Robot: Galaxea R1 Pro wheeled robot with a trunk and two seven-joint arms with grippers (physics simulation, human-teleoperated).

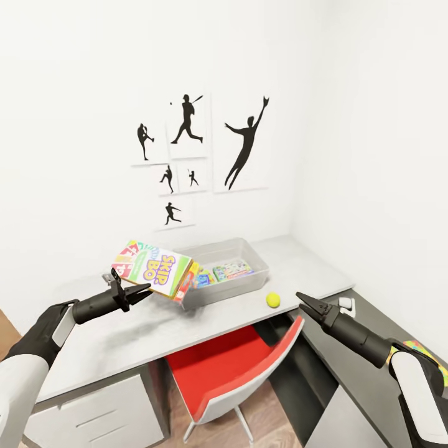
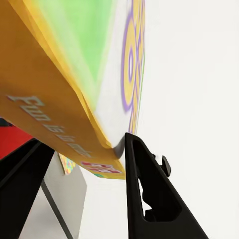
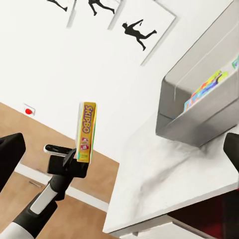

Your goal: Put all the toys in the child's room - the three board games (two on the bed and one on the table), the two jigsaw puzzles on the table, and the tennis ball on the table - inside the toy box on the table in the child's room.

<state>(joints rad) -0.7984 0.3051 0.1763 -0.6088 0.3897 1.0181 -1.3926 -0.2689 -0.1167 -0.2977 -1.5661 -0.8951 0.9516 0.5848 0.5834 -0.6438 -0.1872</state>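
My left gripper [image 1: 135, 292] is shut on the lower corner of the white and orange "SKIP BO" board game [image 1: 152, 267]. It holds the box tilted above the pale table [image 1: 124, 339], just left of the grey toy box [image 1: 258, 280]. In the left wrist view the game [image 2: 74, 74] sits between both fingers [image 2: 149, 199]. Inside the toy box lie a light-blue game box [image 1: 234, 269] and a bright multicoloured flat piece [image 1: 205, 278]. The tennis ball [image 1: 272, 300] rests on the table in front of the toy box. My right gripper [image 1: 306, 303] hovers open just right of the ball, holding nothing.
A red chair [image 1: 236, 373] is tucked under the table, and white drawers [image 1: 93, 414] sit at the left. A lower dark-grey desk [image 1: 373, 317] with a small white object [image 1: 346, 303] runs along the right wall. A many-coloured flat patch [image 1: 435, 364] shows behind my right forearm.
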